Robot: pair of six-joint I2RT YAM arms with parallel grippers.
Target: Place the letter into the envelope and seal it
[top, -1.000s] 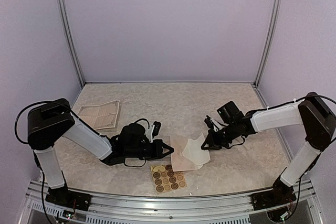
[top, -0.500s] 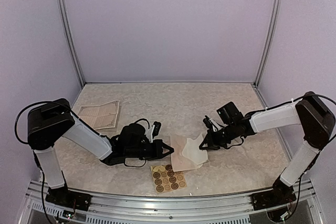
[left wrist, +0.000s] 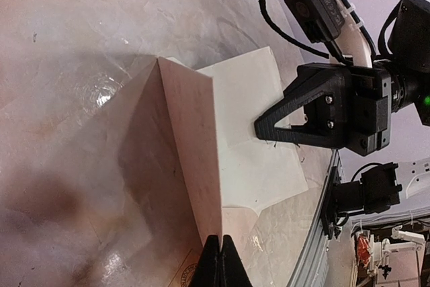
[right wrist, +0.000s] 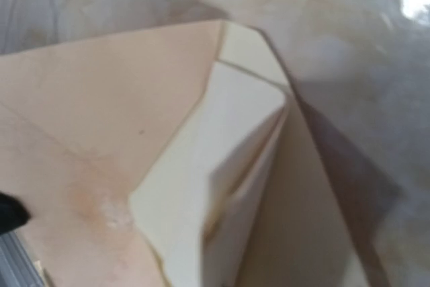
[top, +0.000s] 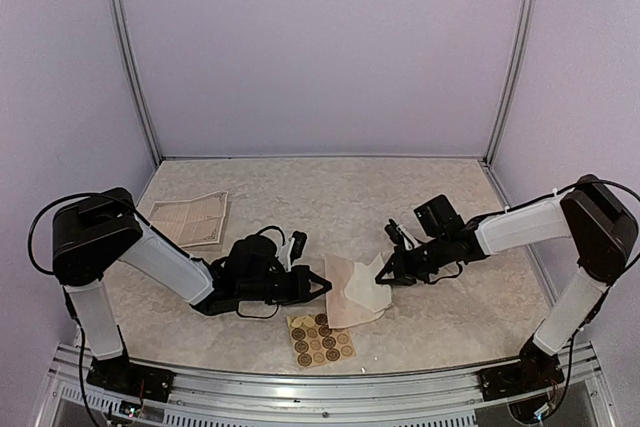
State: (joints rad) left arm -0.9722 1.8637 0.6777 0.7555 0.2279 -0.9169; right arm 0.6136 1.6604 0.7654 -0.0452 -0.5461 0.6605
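Note:
The pale tan envelope (top: pixel 343 299) lies at front centre, its left edge lifted. My left gripper (top: pixel 325 287) is shut on that edge; in the left wrist view the fingertips (left wrist: pixel 220 258) pinch the raised tan face (left wrist: pixel 190 159). A folded white letter (top: pixel 373 289) sits at the envelope's right side. My right gripper (top: pixel 386 275) is closed on the letter's edge, its black tip (left wrist: pixel 259 128) resting on the white paper (left wrist: pixel 259 162). In the right wrist view the folded letter (right wrist: pixel 215 159) and the tan envelope (right wrist: pixel 94 119) fill the frame, and the fingers are hidden.
A tan sheet of round brown stickers (top: pixel 320 339) lies just in front of the envelope, and its corner shows in the left wrist view (left wrist: pixel 183 278). A printed sheet (top: pixel 190 218) lies at the back left. The aluminium rail (top: pixel 330 379) runs along the near edge.
My right gripper has moved slightly left toward the envelope, taking the white letter with it. My left gripper has stayed still, holding the envelope's edge.

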